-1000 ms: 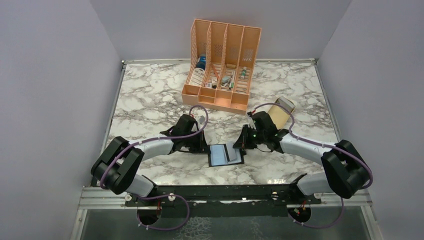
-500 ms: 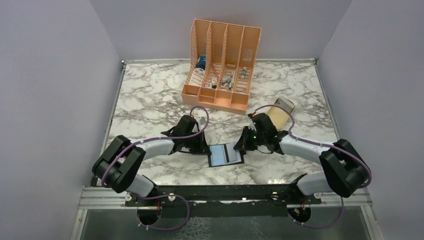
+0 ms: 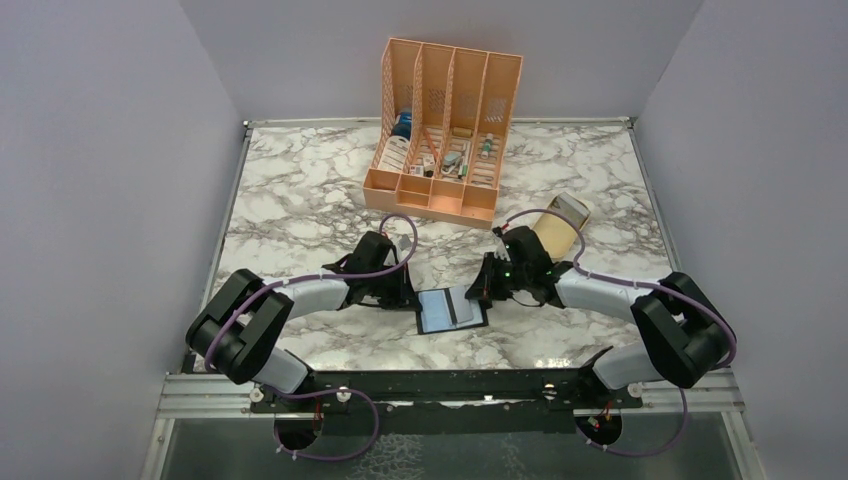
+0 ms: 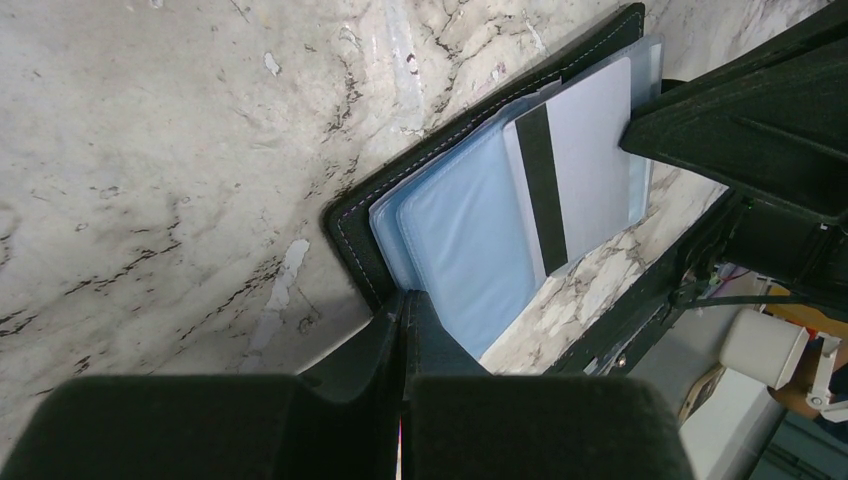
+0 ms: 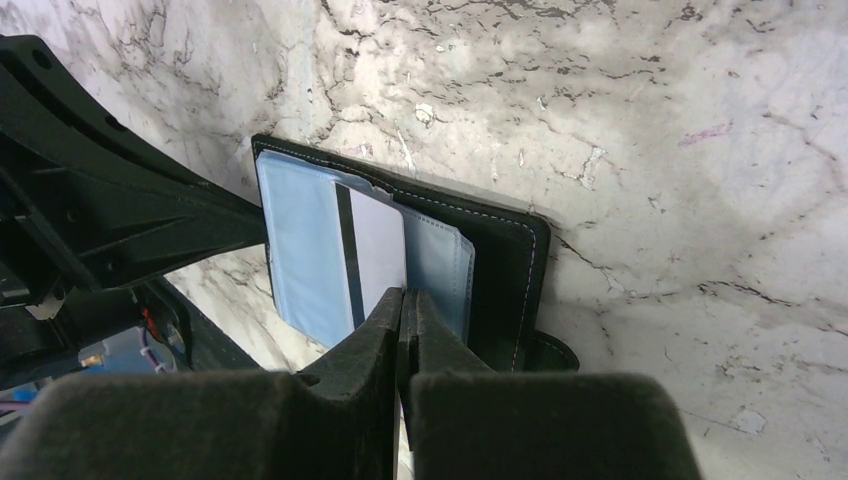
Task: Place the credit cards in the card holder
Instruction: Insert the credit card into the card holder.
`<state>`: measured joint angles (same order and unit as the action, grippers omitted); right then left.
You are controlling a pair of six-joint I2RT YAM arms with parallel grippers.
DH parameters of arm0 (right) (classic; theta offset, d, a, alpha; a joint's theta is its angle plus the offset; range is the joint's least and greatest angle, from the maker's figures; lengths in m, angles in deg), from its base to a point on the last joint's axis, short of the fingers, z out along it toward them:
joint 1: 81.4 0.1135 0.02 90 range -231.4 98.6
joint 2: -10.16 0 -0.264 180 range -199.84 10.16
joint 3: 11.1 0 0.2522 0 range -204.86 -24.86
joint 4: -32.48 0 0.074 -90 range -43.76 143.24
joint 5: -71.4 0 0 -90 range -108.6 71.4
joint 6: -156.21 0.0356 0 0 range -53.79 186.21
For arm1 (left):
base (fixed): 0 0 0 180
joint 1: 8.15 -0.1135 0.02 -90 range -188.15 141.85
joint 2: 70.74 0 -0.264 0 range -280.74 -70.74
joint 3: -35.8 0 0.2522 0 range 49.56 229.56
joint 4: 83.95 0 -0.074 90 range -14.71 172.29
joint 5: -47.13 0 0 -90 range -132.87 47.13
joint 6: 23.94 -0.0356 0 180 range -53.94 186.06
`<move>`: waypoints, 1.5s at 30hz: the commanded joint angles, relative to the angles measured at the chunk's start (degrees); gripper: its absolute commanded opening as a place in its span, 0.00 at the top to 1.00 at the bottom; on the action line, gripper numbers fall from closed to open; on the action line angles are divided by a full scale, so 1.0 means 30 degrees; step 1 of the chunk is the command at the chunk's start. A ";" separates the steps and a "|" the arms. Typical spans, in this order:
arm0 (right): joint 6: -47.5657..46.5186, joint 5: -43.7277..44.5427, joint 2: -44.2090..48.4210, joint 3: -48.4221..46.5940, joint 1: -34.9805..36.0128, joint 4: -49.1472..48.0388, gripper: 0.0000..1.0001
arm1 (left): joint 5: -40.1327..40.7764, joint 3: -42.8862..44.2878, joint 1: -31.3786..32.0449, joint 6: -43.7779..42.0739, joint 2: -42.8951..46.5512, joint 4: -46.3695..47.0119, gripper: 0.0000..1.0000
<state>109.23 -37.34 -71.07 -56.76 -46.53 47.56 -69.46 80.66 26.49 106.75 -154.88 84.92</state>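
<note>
The black card holder (image 3: 429, 325) lies open on the marble between both grippers, its pale blue pockets facing up. A whitish credit card (image 4: 590, 170) with a black stripe lies on those pockets, partly tucked under a clear sleeve (image 5: 440, 265). My left gripper (image 3: 410, 297) is shut, its tips (image 4: 404, 305) resting on the holder's left edge (image 4: 350, 225). My right gripper (image 3: 480, 294) is shut too, its tips (image 5: 403, 297) against the near edge of the card (image 5: 380, 250). The holder's snap tab (image 5: 550, 352) sticks out beside the right fingers. I see no other cards.
A tall orange slotted organizer (image 3: 443, 130) with small items stands at the back centre. A beige oval dish (image 3: 558, 222) sits behind my right wrist. Grey walls close in the table on three sides.
The right arm has edged slightly down toward the holder. The left gripper and the holder look the same.
</note>
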 commanded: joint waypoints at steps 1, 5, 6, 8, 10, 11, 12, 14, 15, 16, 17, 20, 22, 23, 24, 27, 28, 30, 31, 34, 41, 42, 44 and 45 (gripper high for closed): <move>-0.0676 -0.0395 -0.0278 0.0331 0.0124 -0.0986 0.99 | -0.0256 -0.0198 0.0175 0.0083 -0.0254 0.0375 1.00; -0.0860 -0.0568 -0.0305 0.0423 0.0124 -0.1194 0.99 | -0.0251 -0.0198 0.0190 0.0090 -0.0258 0.0382 1.00; -0.0879 -0.0618 -0.0311 0.0436 0.0149 -0.1223 0.99 | -0.0256 -0.0202 0.0177 0.0105 -0.0270 0.0356 1.00; -0.0922 -0.0637 -0.0311 0.0493 0.0175 -0.1232 0.99 | -0.0248 -0.0217 0.0175 0.0118 -0.0266 0.0374 1.00; -0.0953 -0.0637 -0.0252 0.0527 0.0204 -0.1178 0.99 | -0.0211 -0.0203 0.0189 0.0119 -0.0236 0.0370 1.00; -0.0931 -0.0623 -0.0256 0.0530 0.0211 -0.1112 0.99 | -0.0203 -0.0198 0.0198 0.0134 -0.0238 0.0373 1.00; -0.0884 -0.0584 -0.0246 0.0534 0.0212 -0.1019 0.99 | -0.0184 -0.0198 0.0211 0.0147 -0.0194 0.0381 1.00; -0.0735 -0.0550 -0.0228 0.0552 0.0228 -0.0938 0.99 | -0.0180 -0.0205 0.0211 0.0228 -0.0154 0.0345 1.00; -0.0681 -0.0564 -0.0253 0.0632 0.0239 -0.1019 0.99 | -0.0188 -0.0213 0.0220 0.0257 -0.0143 0.0311 1.00; -0.0600 -0.0592 -0.0238 0.0704 0.0255 -0.1176 0.99 | -0.0171 -0.0214 0.0213 0.0265 -0.0113 0.0307 1.00; -0.0481 -0.0606 -0.0255 0.0816 0.0268 -0.1309 0.99 | -0.0143 -0.0200 0.0209 0.0269 -0.0068 0.0307 1.00; -0.0029 -0.0672 -0.0357 0.1057 0.0348 -0.1756 0.99 | -0.0100 -0.0181 0.0225 0.0237 -0.0058 0.0237 1.00; 0.0416 -0.0666 -0.0353 0.1178 0.0456 -0.2044 0.99 | -0.0096 -0.0194 0.0234 0.0237 -0.0090 0.0203 1.00; 0.0613 -0.0604 -0.0331 0.1237 0.0496 -0.2179 0.99 | -0.0083 -0.0238 0.0233 0.0251 -0.0095 0.0206 1.00; 0.0742 -0.0520 -0.0270 0.1344 0.0517 -0.2321 0.99 | -0.0081 -0.0258 0.0233 0.0264 -0.0070 0.0188 1.00; 0.1434 -0.0227 -0.0011 0.1781 0.0574 -0.3021 0.99 | -0.0041 -0.0340 0.0269 0.0351 0.0033 0.0178 1.00; 0.1649 -0.0139 0.0052 0.1939 0.0605 -0.3301 0.99 | -0.0043 -0.0373 0.0271 0.0379 0.0093 0.0177 1.00; 0.2055 -0.0042 0.0121 0.2301 0.0656 -0.3772 0.99 | 0.0033 -0.0445 0.0303 0.0452 0.0188 0.0177 1.00; 0.2224 -0.0025 0.0124 0.2399 0.0692 -0.4014 0.99 | 0.0018 -0.0459 0.0301 0.0483 0.0207 0.0162 1.00; 0.2531 0.0154 0.0170 0.2589 0.0824 -0.4321 0.99 | 0.0058 -0.0514 0.0318 0.0571 0.0229 0.0177 1.00; 0.2919 0.1514 0.1404 0.3185 0.0915 -0.4218 0.99 | 0.0161 -0.0745 0.0351 0.0774 0.0269 0.0149 1.00; 0.2973 0.1704 0.1635 0.3279 0.0915 -0.4183 0.99 | 0.0195 -0.0812 0.0350 0.0813 0.0283 0.0133 1.00; 0.3061 0.1946 0.1996 0.3414 0.0915 -0.4159 0.99 | 0.0267 -0.0904 0.0382 0.0944 0.0346 0.0162 1.00; 0.3123 0.1974 0.2112 0.3480 0.0922 -0.4223 0.99 | 0.0263 -0.0909 0.0409 0.1028 0.0392 0.0171 1.00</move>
<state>117.43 -35.29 -66.98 -47.43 -44.21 36.20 -69.39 79.48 26.90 109.20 -154.64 86.49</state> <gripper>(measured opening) 0.013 0.009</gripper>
